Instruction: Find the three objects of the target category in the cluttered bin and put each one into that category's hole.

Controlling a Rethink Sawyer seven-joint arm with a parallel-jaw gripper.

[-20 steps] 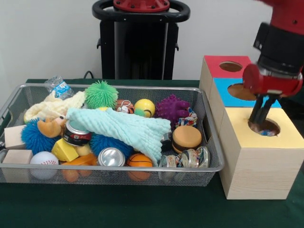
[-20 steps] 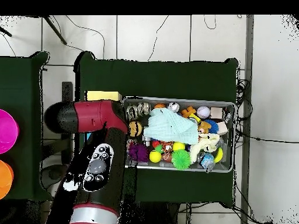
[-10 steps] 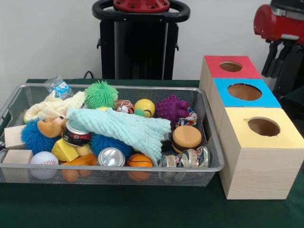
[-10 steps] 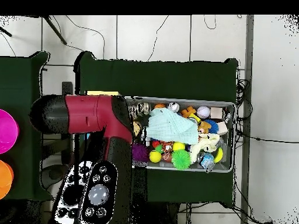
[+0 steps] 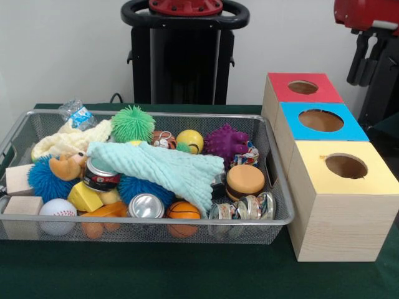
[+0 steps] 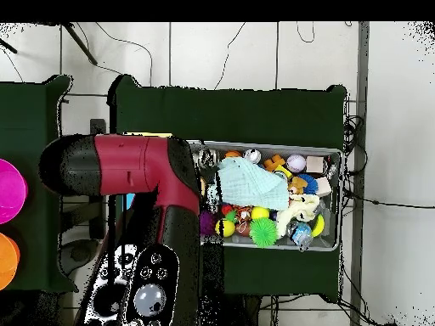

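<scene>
The wire-mesh bin [image 5: 149, 220] stands on the green table, full of clutter; it also shows in the overhead view [image 6: 333, 154]. One polka-dot cloth piece [image 5: 247, 154] lies by the bin's right wall, next to a purple spiky ball. No other polka-dot piece shows. The yellow-topped box [image 5: 374, 180] stands right of the bin, and its hole [image 5: 346, 166] shows the wood inside. My gripper [image 5: 363, 80] hangs high above the yellow box at the top right, closed and empty. In the overhead view my arm [image 6: 136, 170] hides the boxes and the gripper.
A blue-topped box [image 5: 352, 129] and a red-topped box [image 5: 280, 87] stand behind the yellow one. A mint-green cloth [image 5: 168, 168] drapes over cans and balls mid-bin. A cream knitted cloth [image 5: 62, 142] lies at the bin's back left. The pedestal [image 5: 181, 56] stands behind.
My gripper rose out of the yellow box's hole, where a polka-dot piece showed at its tips, and now hangs higher, empty. The bin's contents have not moved.
</scene>
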